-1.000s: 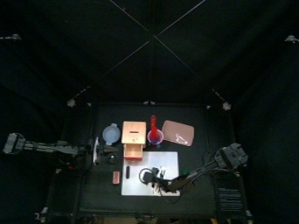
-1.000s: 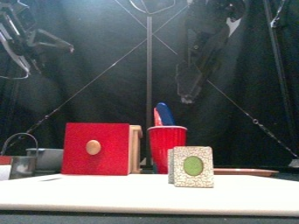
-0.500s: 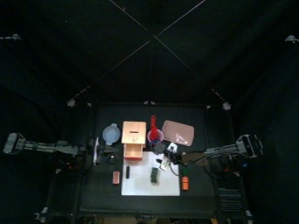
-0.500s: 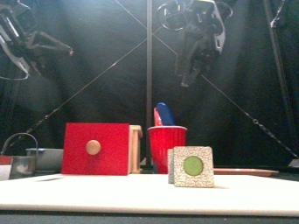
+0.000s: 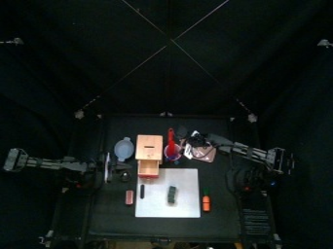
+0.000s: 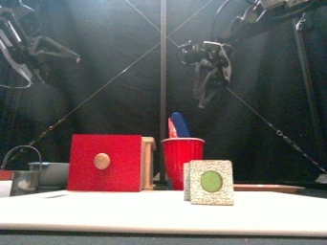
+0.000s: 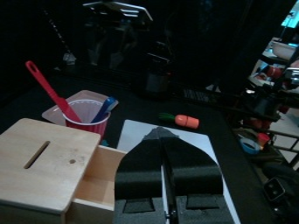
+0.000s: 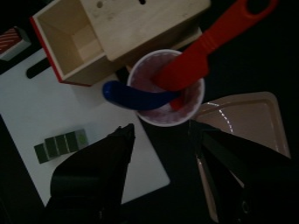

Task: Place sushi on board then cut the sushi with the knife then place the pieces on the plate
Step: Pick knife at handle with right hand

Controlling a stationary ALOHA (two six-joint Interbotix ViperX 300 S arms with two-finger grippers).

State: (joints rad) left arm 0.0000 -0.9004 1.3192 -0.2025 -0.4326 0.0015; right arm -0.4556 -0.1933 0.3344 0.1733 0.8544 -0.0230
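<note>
Well below right end effector (image 8: 162, 131), cup (image 8: 149, 69)

Sushi (image 5: 173, 194) on board (image 5: 186, 179), cup (image 5: 170, 151) behind

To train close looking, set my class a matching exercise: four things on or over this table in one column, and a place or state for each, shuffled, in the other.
Column one
1 sushi roll
2 red cup
3 right gripper
4 pink tray

Column two
a jaws open, up in the air
b behind the white cutting board, right of the cup
c lying on that board
d holding a blue toy knife and a red toy spatula

Pairs: 1-c, 2-d, 3-a, 4-b
</note>
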